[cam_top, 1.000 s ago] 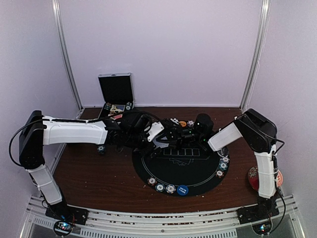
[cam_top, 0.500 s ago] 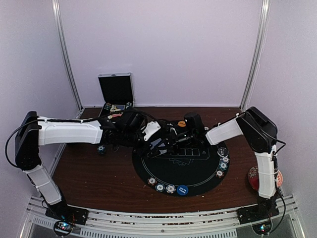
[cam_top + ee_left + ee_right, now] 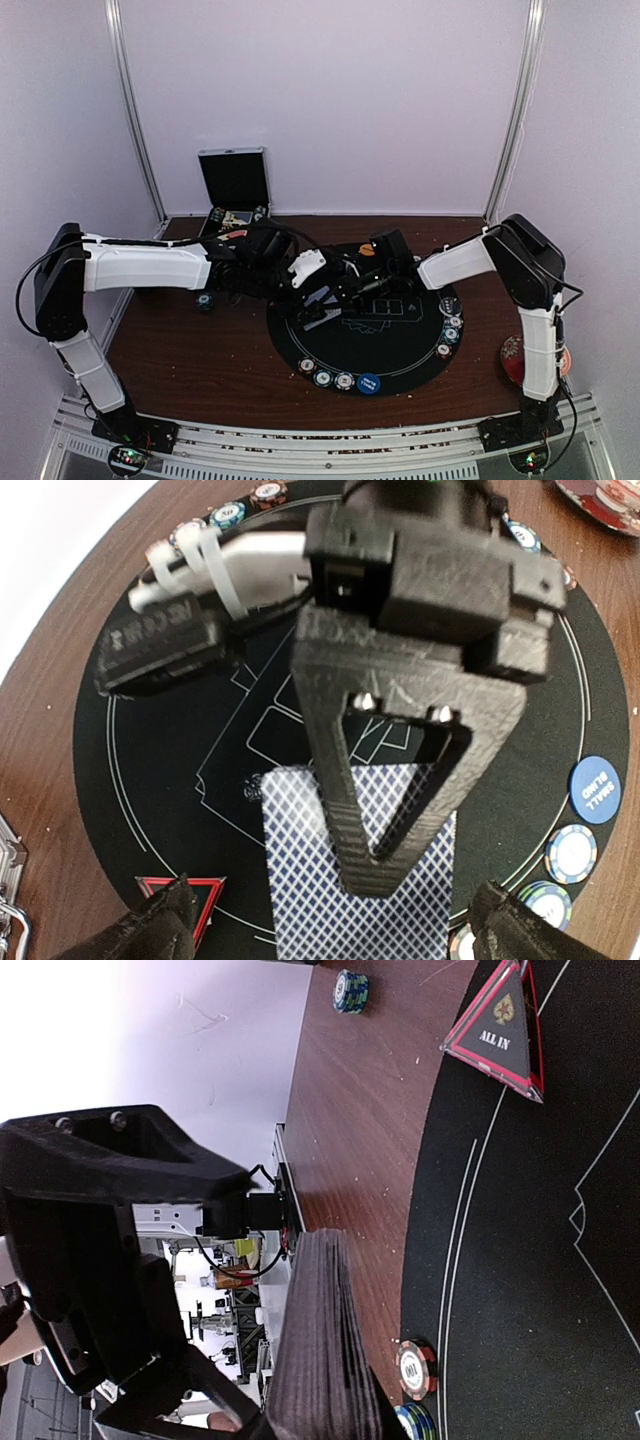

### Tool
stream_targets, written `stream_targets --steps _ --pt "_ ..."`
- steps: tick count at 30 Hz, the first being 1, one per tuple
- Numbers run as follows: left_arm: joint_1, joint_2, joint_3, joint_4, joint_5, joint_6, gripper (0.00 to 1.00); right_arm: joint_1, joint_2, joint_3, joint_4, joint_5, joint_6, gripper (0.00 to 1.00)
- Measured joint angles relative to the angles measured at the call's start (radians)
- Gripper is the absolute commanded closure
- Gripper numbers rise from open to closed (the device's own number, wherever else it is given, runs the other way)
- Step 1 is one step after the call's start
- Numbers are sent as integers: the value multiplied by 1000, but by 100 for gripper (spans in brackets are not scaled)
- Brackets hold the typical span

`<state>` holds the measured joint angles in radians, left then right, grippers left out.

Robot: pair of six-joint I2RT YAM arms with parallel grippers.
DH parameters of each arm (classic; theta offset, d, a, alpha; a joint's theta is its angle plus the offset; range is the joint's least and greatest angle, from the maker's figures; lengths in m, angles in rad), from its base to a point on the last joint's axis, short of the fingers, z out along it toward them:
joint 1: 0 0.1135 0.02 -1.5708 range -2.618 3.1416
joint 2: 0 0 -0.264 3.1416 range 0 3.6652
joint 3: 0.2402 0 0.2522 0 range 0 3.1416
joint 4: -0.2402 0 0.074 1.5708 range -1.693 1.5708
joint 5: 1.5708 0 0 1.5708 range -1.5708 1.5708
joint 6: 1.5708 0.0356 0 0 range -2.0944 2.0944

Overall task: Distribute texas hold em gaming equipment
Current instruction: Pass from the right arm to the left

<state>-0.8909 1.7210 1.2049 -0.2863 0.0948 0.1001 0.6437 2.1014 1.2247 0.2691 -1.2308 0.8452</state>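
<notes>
The card deck (image 3: 300, 900) is pinched by the right gripper (image 3: 380, 852), one finger hidden beneath. The left gripper (image 3: 340, 925) is opened wide and holds nothing. What lies in the open case (image 3: 235, 178) cannot be made out.

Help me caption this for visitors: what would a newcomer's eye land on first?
Both arms meet over the round black mat in the middle of the table. The right gripper is shut on a deck of blue-backed cards, with the left gripper open close by. A blue disc and chips line the mat's near edge.
</notes>
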Motion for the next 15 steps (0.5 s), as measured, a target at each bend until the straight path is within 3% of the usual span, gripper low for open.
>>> stream_targets --steps 12,15 --pt "-1 38 0 2 -1 -12 2 0 -22 -26 105 -9 84 95" --pt "-3 38 0 7 -2 -13 6 0 -22 -37 138 -11 113 95"
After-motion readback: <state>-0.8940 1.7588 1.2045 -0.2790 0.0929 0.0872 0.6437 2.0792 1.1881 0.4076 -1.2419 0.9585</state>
